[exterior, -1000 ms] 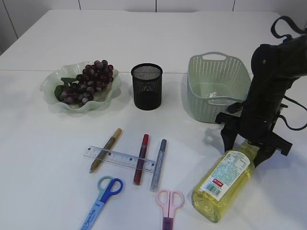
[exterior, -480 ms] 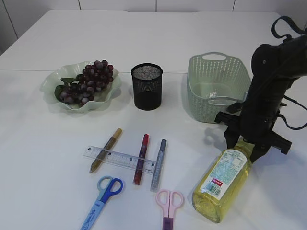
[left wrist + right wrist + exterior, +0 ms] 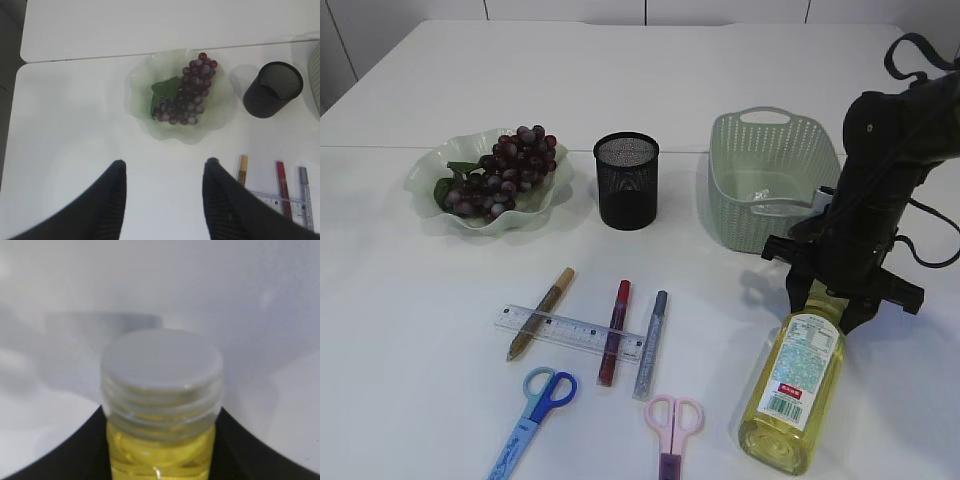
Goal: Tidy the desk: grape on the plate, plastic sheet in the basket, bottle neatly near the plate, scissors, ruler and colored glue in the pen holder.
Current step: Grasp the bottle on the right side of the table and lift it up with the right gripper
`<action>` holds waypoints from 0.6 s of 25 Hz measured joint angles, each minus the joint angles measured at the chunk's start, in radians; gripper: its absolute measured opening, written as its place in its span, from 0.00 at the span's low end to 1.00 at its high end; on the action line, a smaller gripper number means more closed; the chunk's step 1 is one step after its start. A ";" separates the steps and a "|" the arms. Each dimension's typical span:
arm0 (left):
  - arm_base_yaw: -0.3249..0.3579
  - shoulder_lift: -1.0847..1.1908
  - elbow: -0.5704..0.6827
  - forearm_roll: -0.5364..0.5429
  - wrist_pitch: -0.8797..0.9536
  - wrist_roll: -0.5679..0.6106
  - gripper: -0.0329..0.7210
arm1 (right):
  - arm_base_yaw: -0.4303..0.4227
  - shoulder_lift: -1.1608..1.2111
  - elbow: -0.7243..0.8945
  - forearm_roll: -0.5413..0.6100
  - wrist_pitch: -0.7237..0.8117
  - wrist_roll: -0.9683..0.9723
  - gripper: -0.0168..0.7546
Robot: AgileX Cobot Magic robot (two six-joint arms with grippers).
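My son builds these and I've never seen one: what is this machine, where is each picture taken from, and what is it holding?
It is a robot with two arms, each ending in a two-fingered hand. One picture looks at the table from the front; the other two come from cameras on the wrists. On the table: grapes on a plate, a black mesh pen holder, a green basket, three glue pens, a clear ruler and two pairs of scissors. The right hand has closed on the neck of a bottle of yellow liquid, which lies on its side. The left hand hangs open above the table, holding nothing.
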 joint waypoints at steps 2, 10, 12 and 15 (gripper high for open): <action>0.000 0.000 0.000 0.000 0.000 0.000 0.52 | 0.000 0.000 -0.002 0.001 0.007 -0.017 0.49; 0.000 0.000 0.000 0.000 0.000 0.000 0.52 | 0.000 -0.007 -0.003 -0.009 0.005 -0.022 0.49; 0.000 0.000 0.000 0.000 0.000 0.000 0.52 | 0.000 -0.016 -0.003 -0.019 0.005 -0.019 0.49; 0.000 0.000 0.000 0.000 0.000 0.000 0.52 | 0.000 -0.026 -0.003 -0.034 0.005 -0.019 0.49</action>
